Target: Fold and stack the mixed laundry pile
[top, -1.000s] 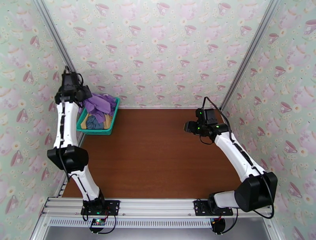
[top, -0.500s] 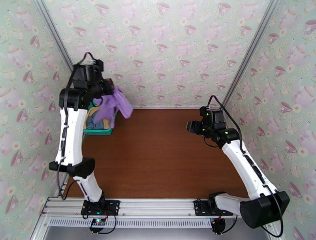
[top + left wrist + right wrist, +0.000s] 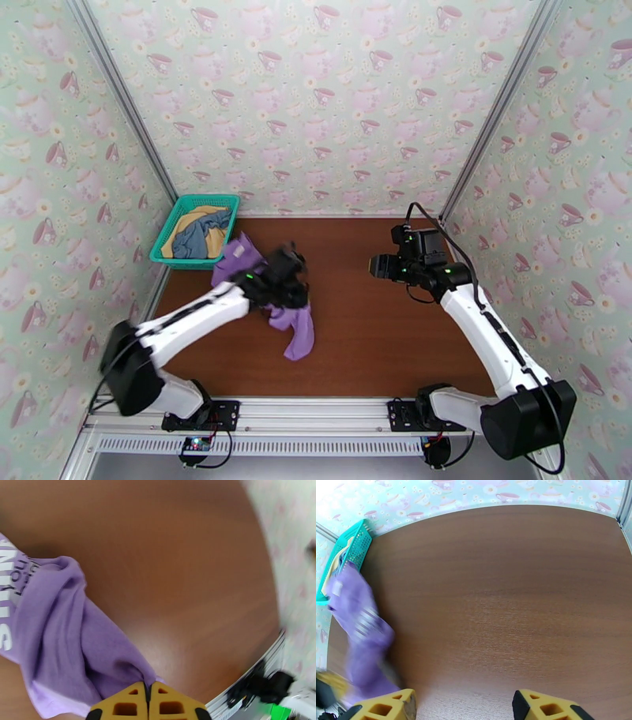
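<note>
Over table (image 3: 371,347), left gripper (image 3: 148,689) pinches lilac shirt (image 3: 59,638) (white lettering showing); right gripper (image 3: 464,707) gapes, empty.

The lilac-purple shirt (image 3: 295,330) has white lettering; grey-blue garment (image 3: 197,238), mustard-yellow garment (image 3: 191,215), teal mesh basket (image 3: 197,197), brown wood-grain worktop (image 3: 379,331), pale-green teacup-patterned walls (image 3: 316,95)

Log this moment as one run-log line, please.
left end effector: shut on lilac shirt | right end effector: open, empty | basket: grey-blue garment, mustard garment inside
</note>
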